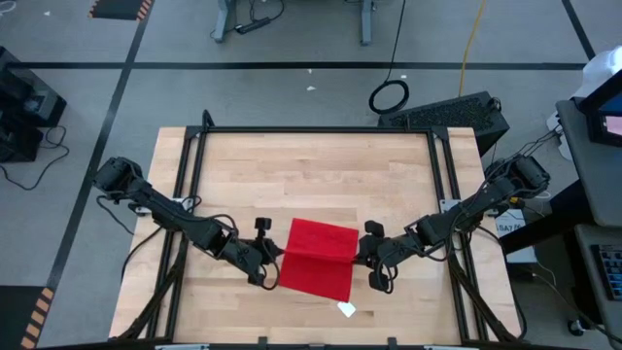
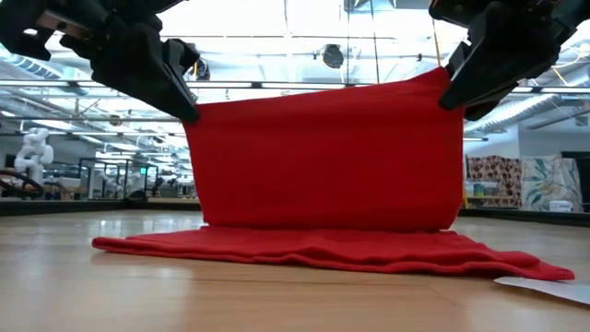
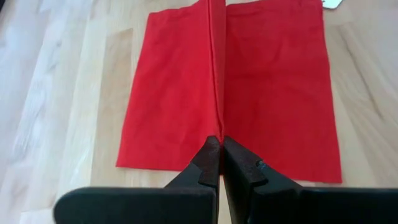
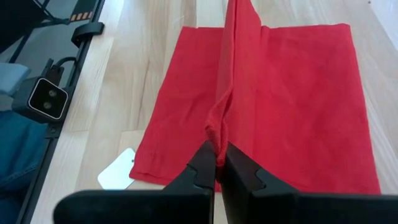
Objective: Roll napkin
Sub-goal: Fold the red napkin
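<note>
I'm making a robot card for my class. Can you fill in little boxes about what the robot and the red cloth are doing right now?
Cloth: red napkin, partly lying on the wooden table
Shape: a fold pulled up into a ridge across the middle, the rest flat on both sides
Left gripper: jaws shut on the napkin at one end of the ridge
Right gripper: jaws shut on the napkin at the other end
Nearby: small white card on the table beside the napkin
Rolled yet: no
</note>
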